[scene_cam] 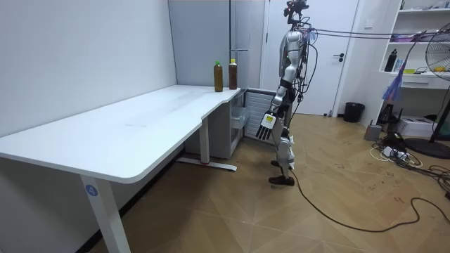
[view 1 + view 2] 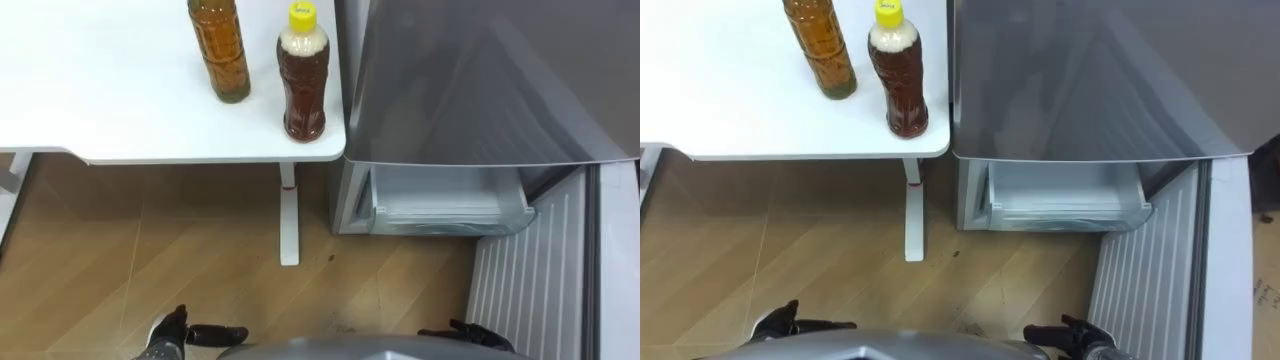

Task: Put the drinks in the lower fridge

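Two bottles point(image 2: 303, 80) upright at counter point(image 2: 100, 110) corner; left robot hand point(image 2: 168, 336), slack and empty, hangs low — nearer them; right robot hand point(image 2: 470, 333), likewise slack, by fridge point(image 2: 480, 80).

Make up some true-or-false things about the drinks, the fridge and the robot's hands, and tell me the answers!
1. The yellow-capped bottle and the amber bottle both stand upright on the white table. True.
2. The yellow-capped bottle is the one nearer the fridge. True.
3. The left hand is holding a bottle. False: it hangs low and empty with relaxed fingers, and so does the right hand.
4. The lower fridge door is shut. False: it stands open, and a pale drawer shows inside.
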Robot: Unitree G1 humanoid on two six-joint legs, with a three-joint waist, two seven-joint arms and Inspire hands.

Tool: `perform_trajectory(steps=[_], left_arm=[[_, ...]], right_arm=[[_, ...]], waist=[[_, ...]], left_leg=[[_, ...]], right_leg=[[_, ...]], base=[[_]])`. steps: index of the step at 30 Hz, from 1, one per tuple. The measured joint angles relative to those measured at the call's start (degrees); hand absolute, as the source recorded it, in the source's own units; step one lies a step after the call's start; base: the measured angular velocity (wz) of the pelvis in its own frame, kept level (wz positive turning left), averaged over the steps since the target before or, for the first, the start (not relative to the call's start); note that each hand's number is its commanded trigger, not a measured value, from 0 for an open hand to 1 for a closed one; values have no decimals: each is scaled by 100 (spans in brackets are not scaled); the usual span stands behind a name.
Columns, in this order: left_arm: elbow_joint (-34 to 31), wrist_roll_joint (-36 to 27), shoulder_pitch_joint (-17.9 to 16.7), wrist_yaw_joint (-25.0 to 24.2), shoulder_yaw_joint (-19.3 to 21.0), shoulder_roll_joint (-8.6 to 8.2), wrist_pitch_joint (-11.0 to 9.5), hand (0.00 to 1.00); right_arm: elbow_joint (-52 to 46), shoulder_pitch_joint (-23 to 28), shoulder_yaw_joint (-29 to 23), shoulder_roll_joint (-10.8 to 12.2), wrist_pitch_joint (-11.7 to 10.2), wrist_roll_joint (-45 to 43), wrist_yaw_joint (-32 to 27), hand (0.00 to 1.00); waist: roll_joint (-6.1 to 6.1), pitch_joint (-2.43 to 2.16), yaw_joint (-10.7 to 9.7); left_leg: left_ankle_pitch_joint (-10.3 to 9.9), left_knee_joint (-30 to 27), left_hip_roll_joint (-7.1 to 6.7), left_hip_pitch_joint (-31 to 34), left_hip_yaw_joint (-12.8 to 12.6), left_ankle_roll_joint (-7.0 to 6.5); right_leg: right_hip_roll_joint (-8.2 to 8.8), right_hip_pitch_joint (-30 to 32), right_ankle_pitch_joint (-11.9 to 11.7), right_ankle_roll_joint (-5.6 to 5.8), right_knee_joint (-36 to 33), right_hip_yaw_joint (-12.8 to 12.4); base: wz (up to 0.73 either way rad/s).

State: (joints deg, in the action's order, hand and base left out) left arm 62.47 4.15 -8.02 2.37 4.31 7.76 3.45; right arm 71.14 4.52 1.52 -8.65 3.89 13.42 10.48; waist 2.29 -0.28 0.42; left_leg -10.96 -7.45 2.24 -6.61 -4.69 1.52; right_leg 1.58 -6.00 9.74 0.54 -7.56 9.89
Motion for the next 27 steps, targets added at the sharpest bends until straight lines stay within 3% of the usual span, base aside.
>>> perform_trajectory(steps=[8,12,21,27], left_arm=[[-11,58,-41,175,2,-1,-10,0],[14,57,-157,288,2,79,57,0],[171,1168,-551,293,-111,69,549,0],[170,1295,-578,298,-114,39,718,0]], right_arm=[[-11,4,9,0,-74,-41,-111,0],[-6,-15,10,0,-72,-49,-157,0],[31,-2,55,-1,-28,4,-163,0],[51,1,63,-7,-12,28,-240,0]], waist=[[-28,0,-4],[-37,2,4],[-38,12,-9],[-47,43,-20]], left_leg=[[-16,0,0,28,1,-1],[-21,-2,0,4,10,-2],[-29,-74,-7,-13,28,-10],[-76,-117,-7,10,105,-14]], right_leg=[[-2,17,1,1,3,32],[-2,-40,1,2,0,-7],[11,-92,11,6,47,-9],[12,-113,17,11,40,53]], base=[[0],[0],[1],[5]])
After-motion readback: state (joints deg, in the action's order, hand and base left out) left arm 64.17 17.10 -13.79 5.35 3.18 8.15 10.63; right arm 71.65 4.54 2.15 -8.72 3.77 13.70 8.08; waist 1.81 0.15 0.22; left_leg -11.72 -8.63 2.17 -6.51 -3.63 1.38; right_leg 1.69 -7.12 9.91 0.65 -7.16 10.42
